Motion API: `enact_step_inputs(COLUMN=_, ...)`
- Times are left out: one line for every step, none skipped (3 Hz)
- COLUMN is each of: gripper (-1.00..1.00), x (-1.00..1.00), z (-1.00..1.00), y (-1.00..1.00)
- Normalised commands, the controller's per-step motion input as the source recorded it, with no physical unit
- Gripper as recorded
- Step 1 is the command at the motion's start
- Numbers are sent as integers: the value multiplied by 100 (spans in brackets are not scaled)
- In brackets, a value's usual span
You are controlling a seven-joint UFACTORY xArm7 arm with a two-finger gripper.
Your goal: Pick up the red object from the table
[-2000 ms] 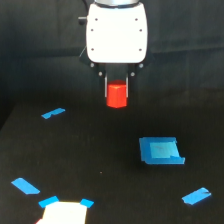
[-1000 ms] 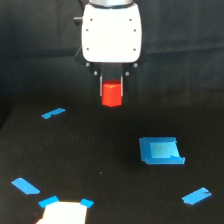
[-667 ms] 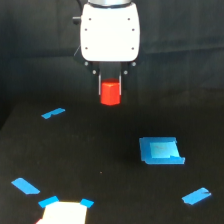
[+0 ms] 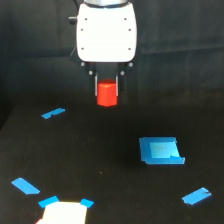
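The red object, a small red-orange block, hangs in the air between the two dark fingers of my gripper, which is shut on it. The white gripper body fills the top centre of the exterior view. Below lies the black table, and the block is well clear of its surface.
A blue square piece lies on the table toward the exterior view's right. Bits of blue tape are scattered at the left, the lower left and the lower right. A white patch sits at the bottom edge.
The gripper has drifted slightly toward the exterior view's left, carrying the red object with it.
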Motion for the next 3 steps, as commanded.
enact_step_inputs(gripper=-100, x=-29, z=10, y=12)
enact_step_inputs(gripper=-100, x=31, z=100, y=-38)
enact_step_inputs(gripper=-100, x=-31, z=60, y=9)
